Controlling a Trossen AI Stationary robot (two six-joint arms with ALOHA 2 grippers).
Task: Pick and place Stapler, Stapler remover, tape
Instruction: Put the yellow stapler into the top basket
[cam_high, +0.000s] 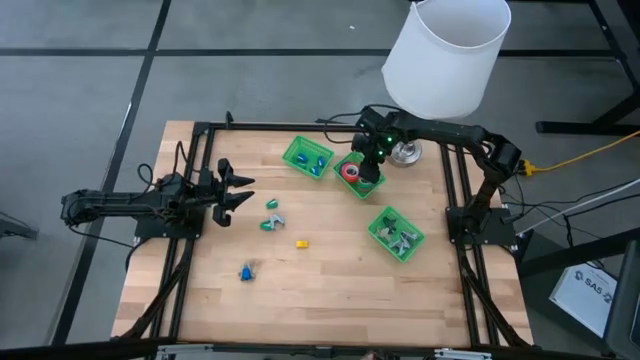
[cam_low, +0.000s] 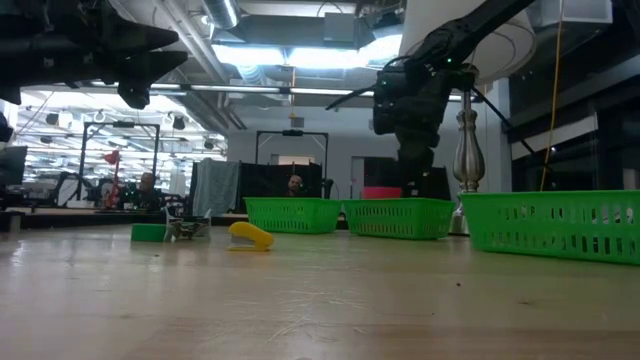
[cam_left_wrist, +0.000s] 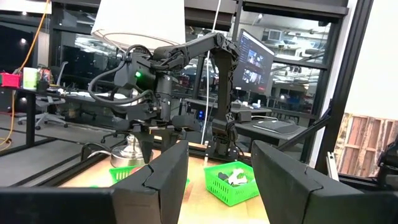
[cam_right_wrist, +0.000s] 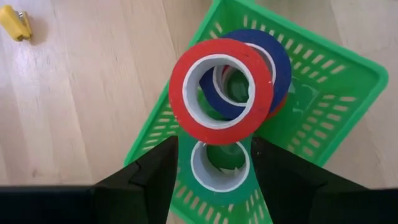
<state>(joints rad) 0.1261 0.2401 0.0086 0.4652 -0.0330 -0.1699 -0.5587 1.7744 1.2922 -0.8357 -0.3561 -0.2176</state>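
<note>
- Right pincer (cam_right_wrist: 214, 163): above the middle green tray (cam_right_wrist: 323, 118), fingers parted, gripping nothing.
- Tape: red roll (cam_right_wrist: 221, 91) lying on blue roll (cam_right_wrist: 273, 56) and green roll (cam_right_wrist: 221, 167) inside that tray.
- Left pincer (cam_high: 243, 194): open, empty, at the worktop's (cam_high: 330, 280) left edge.

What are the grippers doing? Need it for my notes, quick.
Left gripper: open, empty, above the table.
Right gripper: open over the tape tray, holding nothing.
</note>
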